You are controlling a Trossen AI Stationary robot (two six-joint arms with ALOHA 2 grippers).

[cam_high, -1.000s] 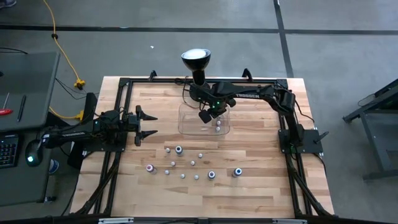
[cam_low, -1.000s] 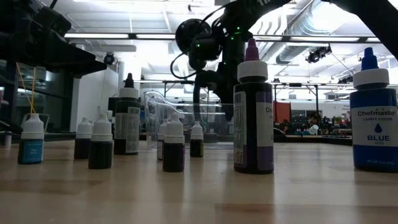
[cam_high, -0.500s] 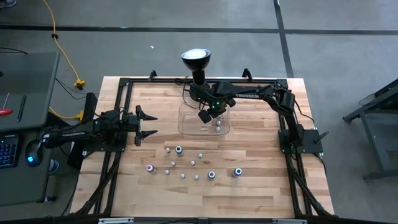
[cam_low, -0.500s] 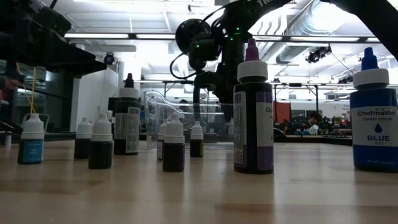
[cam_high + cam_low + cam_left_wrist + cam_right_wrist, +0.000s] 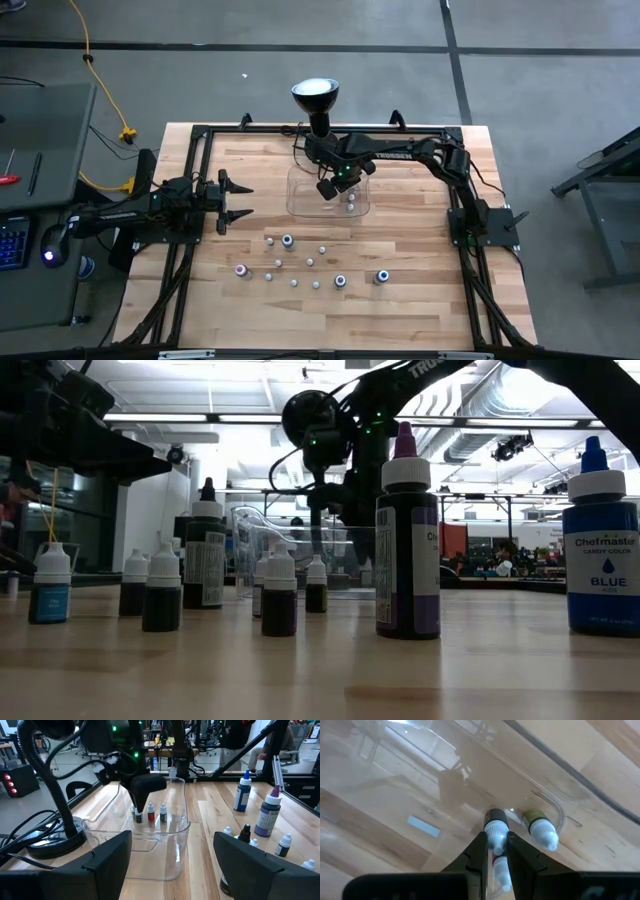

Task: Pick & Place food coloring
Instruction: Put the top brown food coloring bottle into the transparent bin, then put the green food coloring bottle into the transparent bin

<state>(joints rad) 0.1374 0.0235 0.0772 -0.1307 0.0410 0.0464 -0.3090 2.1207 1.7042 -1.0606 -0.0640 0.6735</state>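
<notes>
Several small food coloring bottles (image 5: 310, 265) stand on the wooden table, nearer than the clear tray (image 5: 295, 200). In the low view they show up close, with a tall purple-tipped bottle (image 5: 407, 540) and a blue one (image 5: 600, 550). My right gripper (image 5: 327, 187) points down into the tray, shut on a white-capped bottle (image 5: 503, 870). Two more bottles (image 5: 151, 815) (image 5: 163, 813) stand on the tray floor beside it. My left gripper (image 5: 240, 200) waits open at the table's left side, well off the tray. My right gripper (image 5: 497, 840) has a small bottle's white cap (image 5: 503, 870) pinched between its two fingers (image 5: 480, 852), coming from above and pointing down. In the left wrist view the bottle (image 5: 136, 815) hangs upright under the fingertips, low in the tray. Whether its base touches the floor, I cannot tell.
A black gooseneck lamp (image 5: 316, 97) stands at the far edge right behind the tray, its cord (image 5: 45, 790) curving beside the tray wall. A black frame (image 5: 200, 135) borders the table. Bare wood lies between the tray and the bottle cluster.
My right gripper has sunk lower into the tray and shifted slightly toward the table's left, still shut on its bottle. The left arm and the bottles on the table have kept still.
</notes>
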